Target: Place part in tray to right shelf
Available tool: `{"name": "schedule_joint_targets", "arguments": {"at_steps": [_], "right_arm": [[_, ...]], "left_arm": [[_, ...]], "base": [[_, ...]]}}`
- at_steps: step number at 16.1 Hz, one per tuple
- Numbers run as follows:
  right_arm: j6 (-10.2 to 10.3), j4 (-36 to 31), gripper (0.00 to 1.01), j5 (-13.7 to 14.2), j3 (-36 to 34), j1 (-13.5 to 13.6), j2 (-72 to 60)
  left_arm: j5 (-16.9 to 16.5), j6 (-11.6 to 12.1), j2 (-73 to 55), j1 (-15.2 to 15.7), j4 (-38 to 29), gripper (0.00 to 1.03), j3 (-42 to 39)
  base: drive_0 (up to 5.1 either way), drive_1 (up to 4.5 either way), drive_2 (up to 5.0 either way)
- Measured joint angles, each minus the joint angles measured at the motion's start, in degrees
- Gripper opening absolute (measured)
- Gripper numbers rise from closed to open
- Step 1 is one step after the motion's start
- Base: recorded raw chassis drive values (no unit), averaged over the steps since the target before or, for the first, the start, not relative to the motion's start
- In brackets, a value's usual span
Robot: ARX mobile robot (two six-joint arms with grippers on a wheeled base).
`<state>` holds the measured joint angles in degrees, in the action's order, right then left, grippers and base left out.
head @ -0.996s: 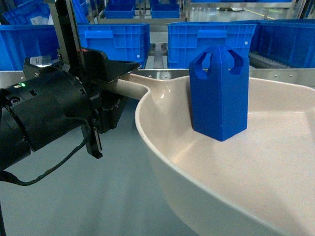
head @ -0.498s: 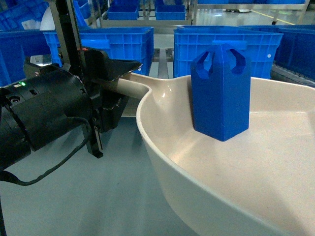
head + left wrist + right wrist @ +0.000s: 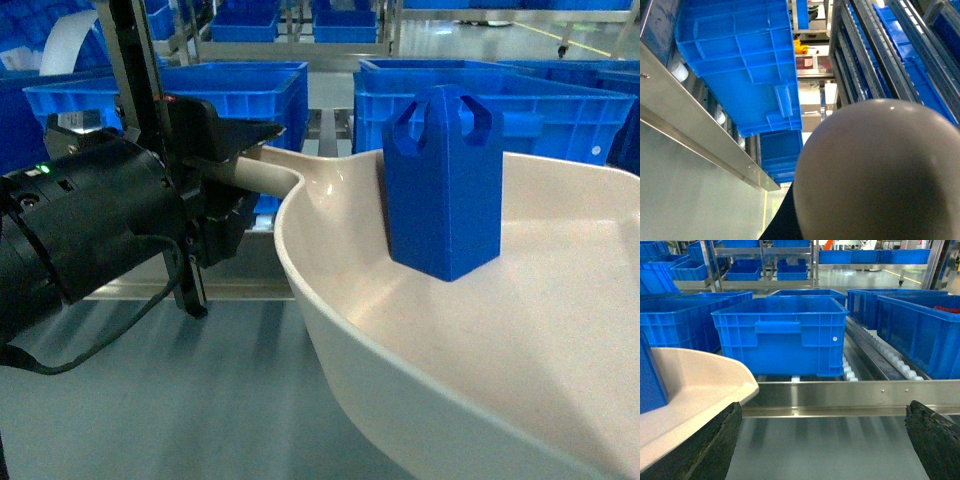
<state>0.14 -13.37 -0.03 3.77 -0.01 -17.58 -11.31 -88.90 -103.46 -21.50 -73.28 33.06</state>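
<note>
Nearest the head cam, the tray (image 3: 500,350) filled the lower right w/ the part (image 3: 443,185) standing upright inside it, near the handle end. L gripper (image 3: 235,185) was pinched on the tray's handle; R gripper (image 3: 825,440) sat spread wide w/ nothing between its pads (image 3: 700,445), just beside the tray's lip. Beyond was the right shelf (image 3: 850,392), w/ its steel front rail, white rollers (image 3: 890,357) and blue crates (image 3: 782,335).
</note>
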Motion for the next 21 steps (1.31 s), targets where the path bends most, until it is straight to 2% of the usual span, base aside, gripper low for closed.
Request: {"name": "schedule_joint_targets", "arguments": {"at_steps": [6,21], "right_arm": [[0.0,-0.2,0.98,0.0,0.0,0.0,0.0],[0.0,-0.1,0.98,0.0,0.0,0.0,-0.2]], "left_arm": [[0.1,0.1,0.0,0.0,-0.1,0.14,0.0],[0.1,0.3,0.0,0.1,0.0,0.14,0.1]], "base": [[0.1,4.42,-4.2],[0.0,0.0,0.0]]}}
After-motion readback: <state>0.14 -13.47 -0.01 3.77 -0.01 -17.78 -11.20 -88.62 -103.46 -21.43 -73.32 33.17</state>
